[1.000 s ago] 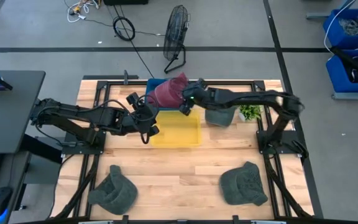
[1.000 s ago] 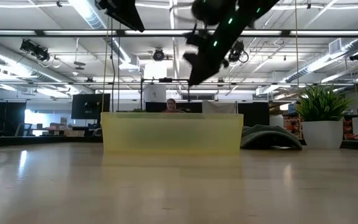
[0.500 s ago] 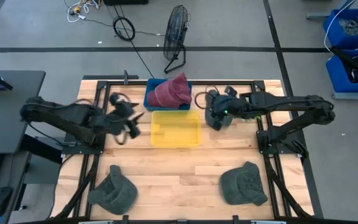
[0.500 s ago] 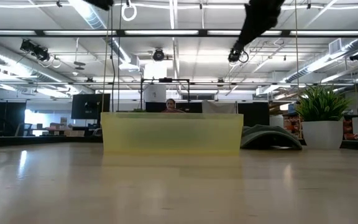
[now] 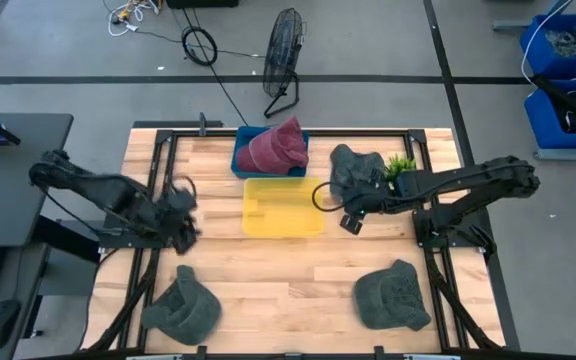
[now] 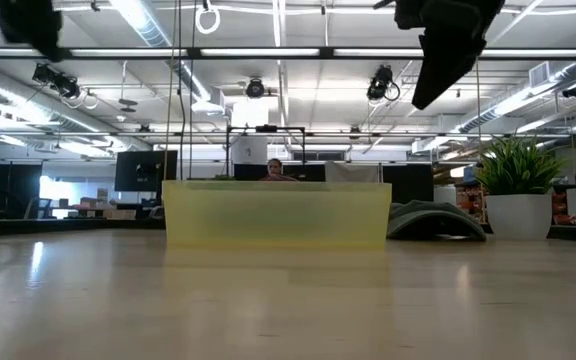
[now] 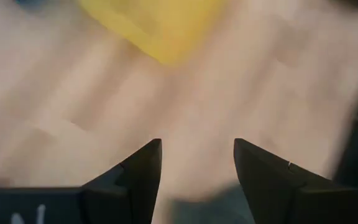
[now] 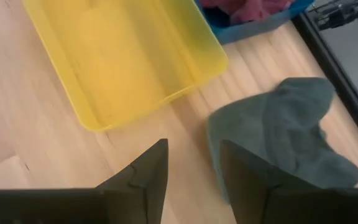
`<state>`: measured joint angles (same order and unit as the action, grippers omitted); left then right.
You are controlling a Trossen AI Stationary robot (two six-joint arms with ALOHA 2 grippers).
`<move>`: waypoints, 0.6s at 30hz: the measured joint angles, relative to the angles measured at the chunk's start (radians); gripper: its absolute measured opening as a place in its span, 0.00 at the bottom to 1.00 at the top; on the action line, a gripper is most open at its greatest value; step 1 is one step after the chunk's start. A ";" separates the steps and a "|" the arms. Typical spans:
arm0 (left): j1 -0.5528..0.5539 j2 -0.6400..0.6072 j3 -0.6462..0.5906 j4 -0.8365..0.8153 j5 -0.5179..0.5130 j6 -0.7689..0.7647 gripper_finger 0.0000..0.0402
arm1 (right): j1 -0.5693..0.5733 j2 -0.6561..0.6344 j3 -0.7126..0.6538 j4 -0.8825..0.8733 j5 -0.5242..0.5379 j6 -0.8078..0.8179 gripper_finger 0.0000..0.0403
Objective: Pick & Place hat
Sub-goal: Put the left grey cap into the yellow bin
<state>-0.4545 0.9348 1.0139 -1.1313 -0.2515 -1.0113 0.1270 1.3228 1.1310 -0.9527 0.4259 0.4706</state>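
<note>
A dark red hat [image 5: 273,148] lies in the blue bin [image 5: 243,160] at the table's far side, beside the empty yellow bin [image 5: 283,207]. My right gripper [image 5: 351,218] hangs open above the table just right of the yellow bin [image 8: 123,56]. A grey-green hat [image 5: 353,165] lies flat on the wood behind it, also in the right wrist view [image 8: 278,137]. My left gripper [image 5: 183,228] is open over bare wood left of the yellow bin, and its wrist view [image 7: 197,146] is blurred. Neither gripper holds anything.
Two more grey-green hats [image 5: 183,305] [image 5: 393,295] lie near the table's near edge. A potted plant [image 5: 400,172] stands by the far right hat and shows in the low view [image 6: 516,190]. Bare wood lies between the yellow bin and the near hats.
Both grippers have drawn back from the bins. My right gripper went from beside the red hat toward the table's right and near edge. My left gripper went from beside the yellow bin toward the left and near edge. The red hat has stayed in the blue bin.
</note>
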 joint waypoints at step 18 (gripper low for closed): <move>-0.505 0.334 -0.335 0.631 0.372 -1.106 0.51 | 0.004 0.000 -0.048 0.182 0.069 -0.043 0.37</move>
<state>-0.9598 1.2689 0.6792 -0.5001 0.1202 -2.1171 0.1310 1.3228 1.0832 -0.7709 0.4953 0.4279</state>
